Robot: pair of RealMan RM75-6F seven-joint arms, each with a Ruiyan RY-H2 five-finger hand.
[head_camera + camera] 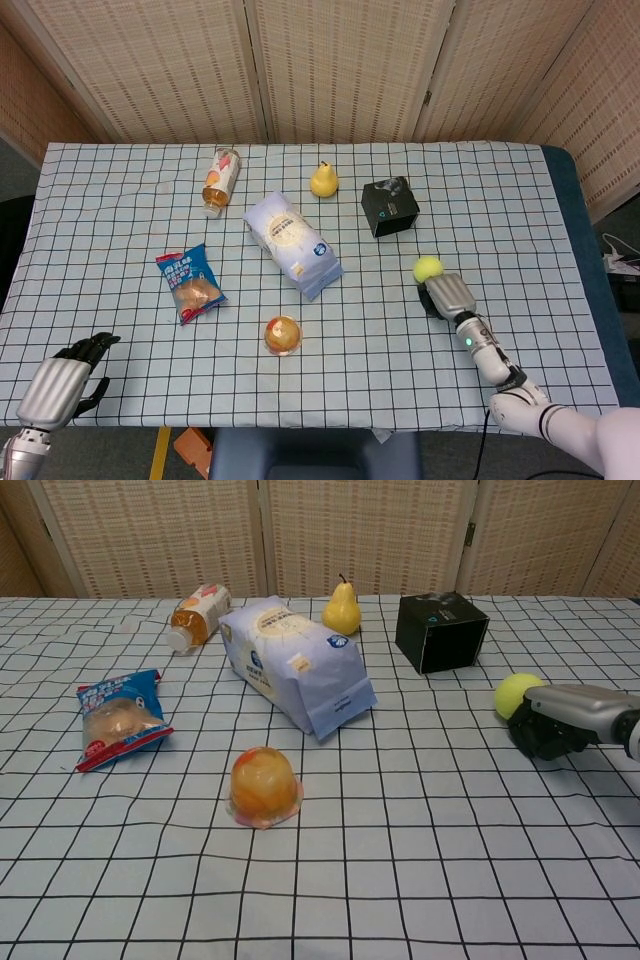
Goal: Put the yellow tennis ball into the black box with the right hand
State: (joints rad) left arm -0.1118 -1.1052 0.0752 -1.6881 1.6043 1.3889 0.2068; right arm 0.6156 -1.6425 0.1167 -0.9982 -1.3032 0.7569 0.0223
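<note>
The yellow tennis ball (pixel 428 268) (pixel 518 695) was seen on the checked counter (pixel 120 210) (pixel 420 880), right of centre, nearer than the black box (pixel 390 207) (pixel 441 631) and a little to its right, apart from it. The box was standing on the counter at the far side, right of the pear (pixel 323 180) (pixel 341 609).

The right hand (pixel 446 296) (pixel 556 721) was held low over the counter just near-right of the ball, back of the hand up, dark fingers (pixel 538 736) curled under. The ball was touching or nearly touching the fingertips at the far-left of the hand; whether it was gripped or only pressed against could not be told. The ball looked to be resting on the cloth.

The left hand (pixel 62 385) was seen only in the head view, at the near-left edge of the counter, nothing in it, fingers loosely apart and slightly bent.

Other items noted: a white and blue bag (pixel 292 243) (pixel 296 666) lying diagonally at centre; a bottle (pixel 220 180) (pixel 198 615) lying on its side at far left of the bag; a blue snack packet (pixel 190 282) (pixel 119 717) at left; an orange jelly cup (pixel 282 335) (pixel 264 785) near centre, at the near side. A wicker screen (pixel 330 60) was seen behind the counter.
</note>
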